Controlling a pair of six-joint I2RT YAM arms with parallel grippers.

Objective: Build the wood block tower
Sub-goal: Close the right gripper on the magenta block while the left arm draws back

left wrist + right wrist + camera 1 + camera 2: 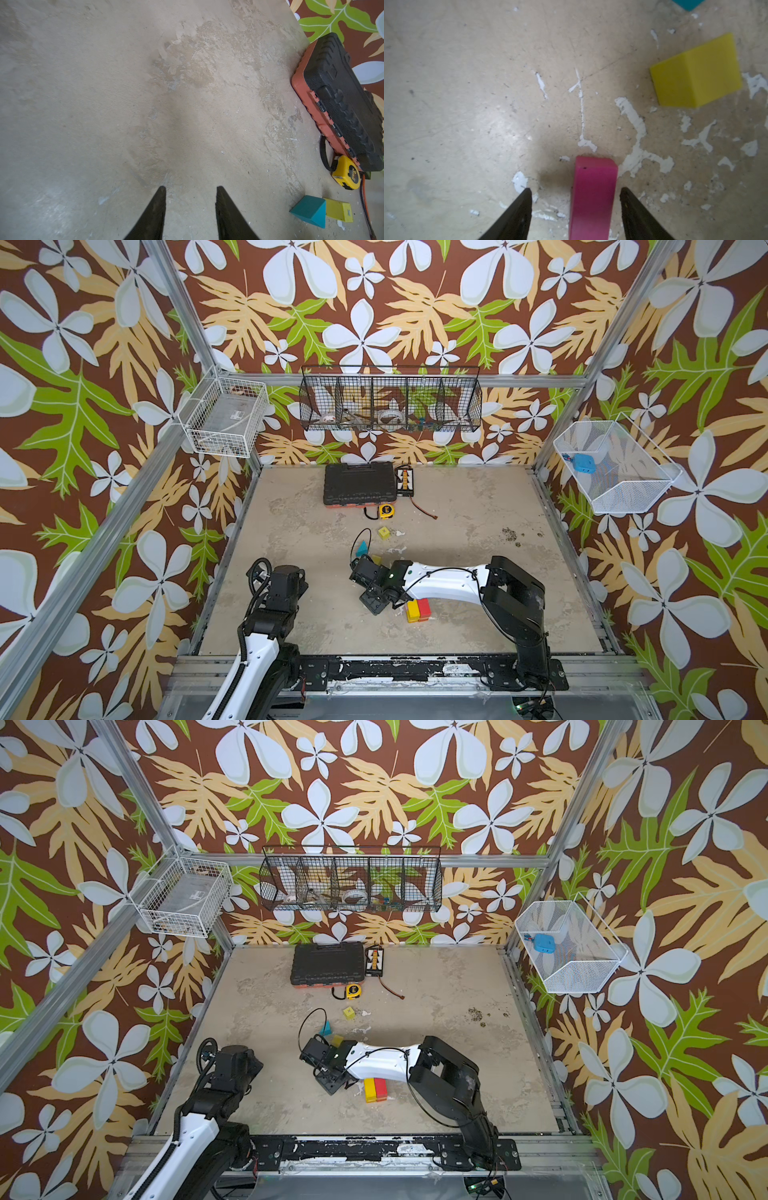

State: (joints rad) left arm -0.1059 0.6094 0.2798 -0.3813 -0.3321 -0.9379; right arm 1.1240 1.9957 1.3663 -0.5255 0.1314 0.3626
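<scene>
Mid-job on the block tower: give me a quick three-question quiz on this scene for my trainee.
1. True or false: the left hand holds a block.
2. The right hand stands open around a block of which colour? A yellow, B magenta, C teal.
3. Fill in: in both top views, the red block sits side by side with a ___ one.

Key
1. False: it is open over bare table.
2. B, the magenta block.
3. Yellow: the yellow block.
</scene>
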